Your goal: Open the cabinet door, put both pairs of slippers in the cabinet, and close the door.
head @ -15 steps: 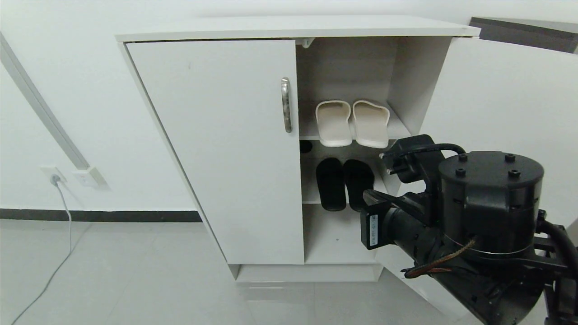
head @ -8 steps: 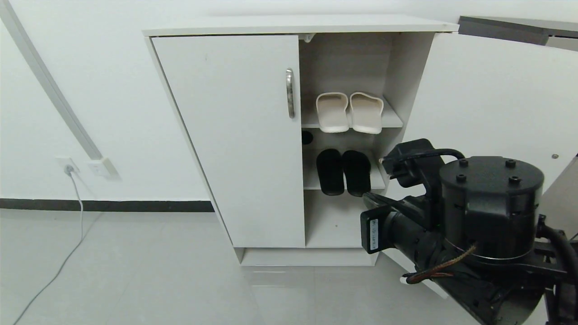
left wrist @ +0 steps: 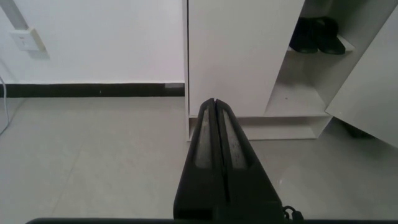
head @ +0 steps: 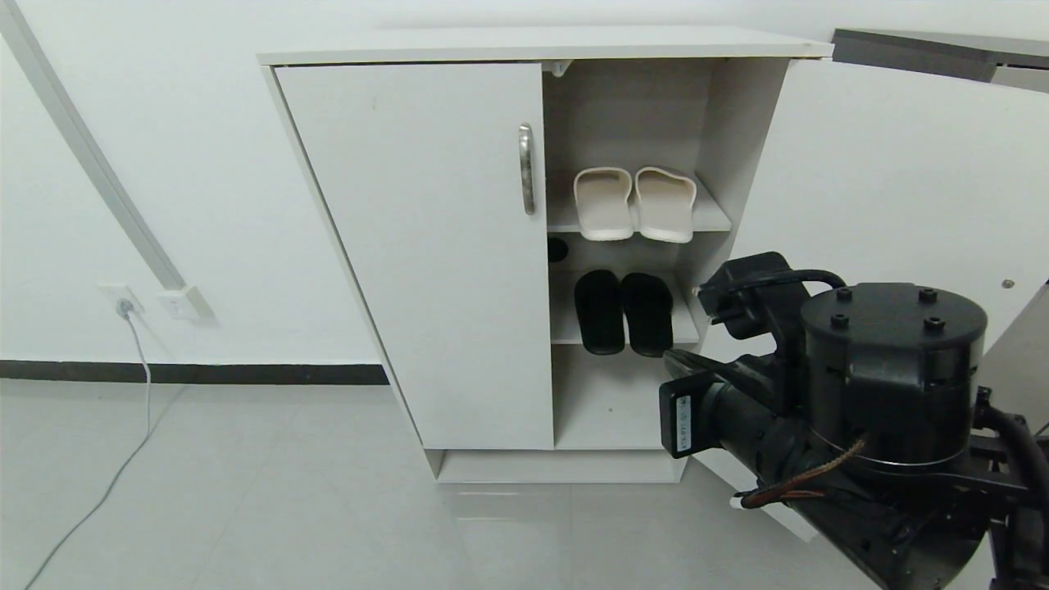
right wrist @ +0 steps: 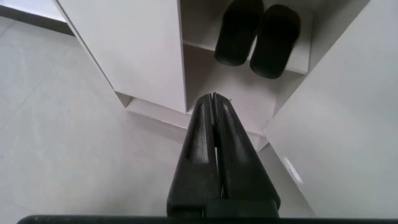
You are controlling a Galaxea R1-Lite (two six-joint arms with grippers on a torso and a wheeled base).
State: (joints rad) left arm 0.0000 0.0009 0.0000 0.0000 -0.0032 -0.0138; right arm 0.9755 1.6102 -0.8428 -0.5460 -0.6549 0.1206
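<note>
tiled floor (head: pixel 246 492) lies below left end effector (left wrist: pixel 213 102) and right end effector (right wrist: pixel 213 97), both closed, empty.

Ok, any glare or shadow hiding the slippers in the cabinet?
Head view: no glare on either pair; white slippers evenly lit, black slippers in mild shelf shadow, outlines plain; floor shows a faint sheen below the cabinet. Right wrist view: black slippers glare-free beyond the shut pincer.

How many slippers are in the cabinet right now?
4. On the upper shelf, left cream slipper and right cream slipper; on the middle shelf, left black slipper and right black slipper. The closed left door may hide more.
</note>
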